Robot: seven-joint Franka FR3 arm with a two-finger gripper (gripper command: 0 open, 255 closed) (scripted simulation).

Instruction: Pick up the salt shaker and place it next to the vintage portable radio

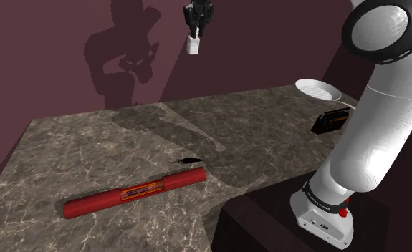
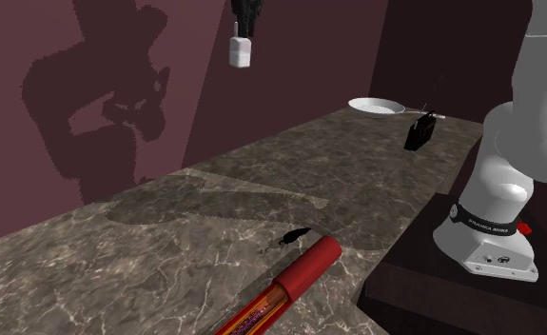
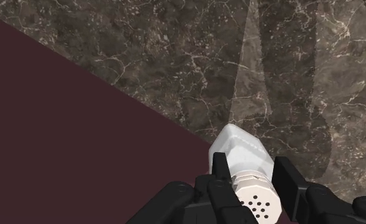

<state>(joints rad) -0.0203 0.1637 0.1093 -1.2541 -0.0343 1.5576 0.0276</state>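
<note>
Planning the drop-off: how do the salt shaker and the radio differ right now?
The salt shaker is white; the radio is black. The shaker hangs high above the counter, clasped in the gripper; the radio rests on the counter near the white pan. The shaker is slim and upright; the radio is a wider, boxy shape.

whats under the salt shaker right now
Air, then marbled countertop by the maroon wall: the salt shaker hangs high, clasped in the tool. The wrist view's patch straight below is covered by the shaker itself.
</note>
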